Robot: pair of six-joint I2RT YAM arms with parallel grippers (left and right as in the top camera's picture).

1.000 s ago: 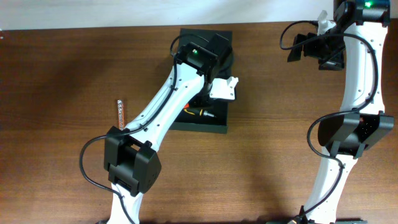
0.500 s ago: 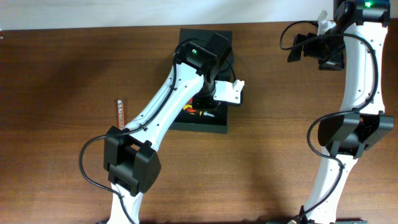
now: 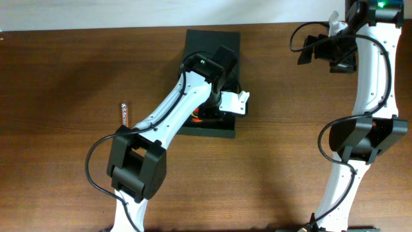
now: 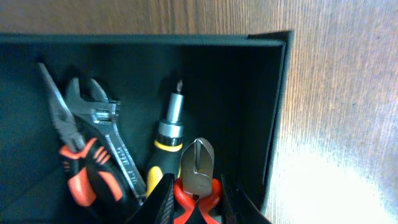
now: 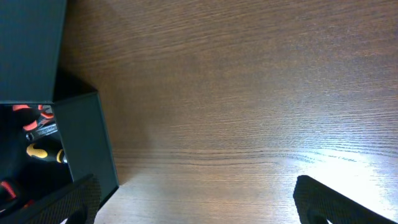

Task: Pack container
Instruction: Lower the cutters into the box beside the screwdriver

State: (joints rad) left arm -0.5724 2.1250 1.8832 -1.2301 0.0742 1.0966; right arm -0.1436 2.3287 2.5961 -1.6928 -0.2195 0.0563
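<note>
The container [image 3: 222,132] is a dark green-black box on the table, its flat lid [image 3: 212,40] open toward the far edge. In the left wrist view its wall [image 4: 273,112] frames several tools: red-handled cutters [image 4: 198,177], a yellow-and-black screwdriver [image 4: 168,137], an adjustable wrench [image 4: 109,143] and orange-handled pliers [image 4: 78,155]. My left gripper [image 4: 198,199] is inside the box, shut on the red cutters' handles. My right gripper [image 5: 193,199] is open and empty, high at the far right, with the container [image 5: 81,137] at its left.
A thin metal bit strip [image 3: 124,118] lies on the wooden table left of the container. My right arm [image 3: 360,96] stands along the right side of the table.
My left gripper has moved a little toward the near side and lower into the container, with the red cutters in it. The right arm has not moved.
</note>
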